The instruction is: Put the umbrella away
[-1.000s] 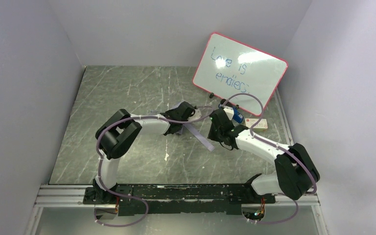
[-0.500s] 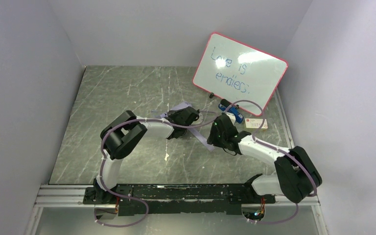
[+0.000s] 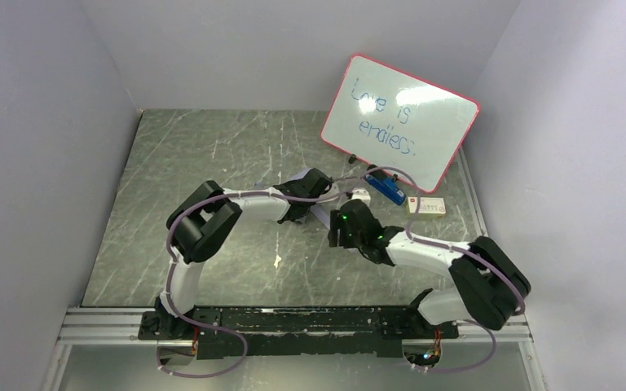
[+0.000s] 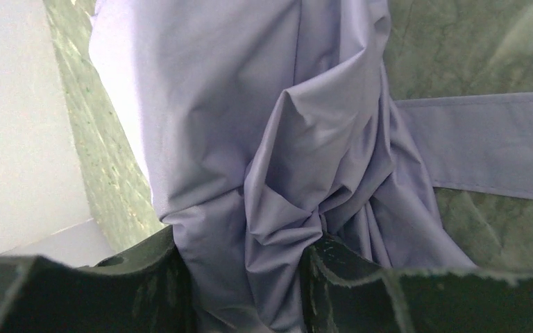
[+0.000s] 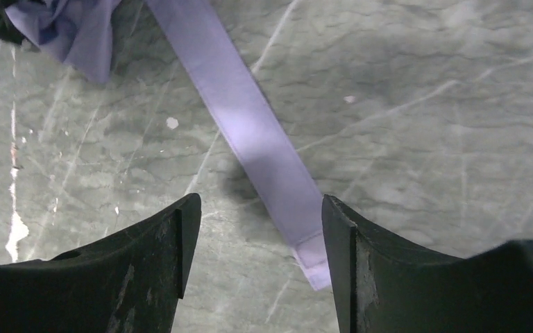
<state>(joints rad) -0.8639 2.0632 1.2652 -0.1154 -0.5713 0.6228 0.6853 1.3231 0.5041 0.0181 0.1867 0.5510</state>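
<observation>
Right wrist view: strap lies loose between the wide-spread fingers of the right gripper.
Bunched umbrella fabric is pinched by the left gripper over the table; strap-wrapping is judged in hand, so the strap must be closed on next.

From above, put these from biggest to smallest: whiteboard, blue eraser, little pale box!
1. Whiteboard, by far the biggest.
2 and 3. Blue eraser and little pale box look about the same size, so I won't rank those two.

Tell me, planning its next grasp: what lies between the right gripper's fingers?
The lavender umbrella strap, flat on the marbled table, seen in the right wrist view.
</observation>
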